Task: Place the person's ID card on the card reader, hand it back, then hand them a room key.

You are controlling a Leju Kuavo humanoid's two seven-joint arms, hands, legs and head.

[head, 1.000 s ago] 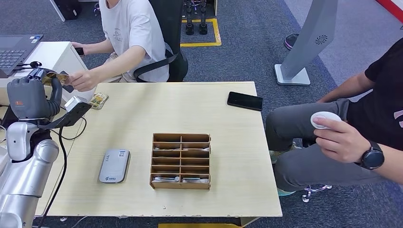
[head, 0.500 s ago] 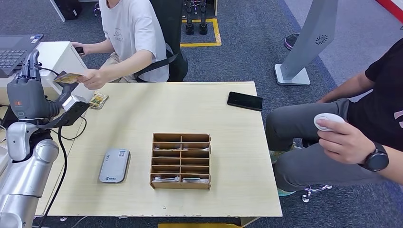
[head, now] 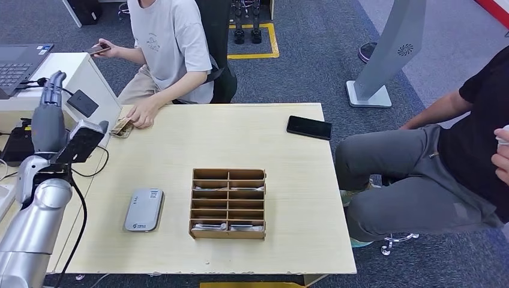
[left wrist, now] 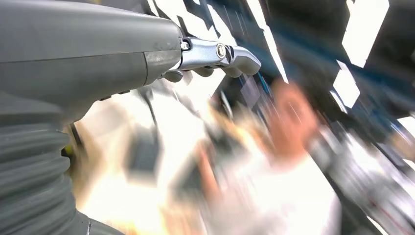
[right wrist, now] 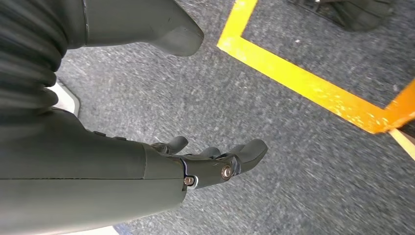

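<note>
My left hand (head: 51, 117) is raised beside the table's left edge with its fingers stretched upward and nothing in it. The left wrist view is blurred, with the left hand (left wrist: 147, 58) empty. A patterned card (head: 122, 126) lies at the table's far left corner, touching the hand (head: 141, 113) of the seated person in the grey shirt. The grey card reader (head: 144, 209) lies on the table's near left. A wooden compartment box (head: 228, 203) holding key cards stands mid-table. My right hand (right wrist: 195, 169) hangs over the carpet, fingers loosely apart, holding nothing.
A black phone (head: 309, 127) lies at the table's far right. A second person in black (head: 474, 120) sits right of the table. A white desk (head: 72, 72) with a laptop (head: 18, 63) and a small black device (head: 83, 103) stands at the left, behind my left hand.
The person in grey took the card from my left hand and lowered their hand to the table corner. My left hand's fingers straightened. The person on the right lifted their hand away.
</note>
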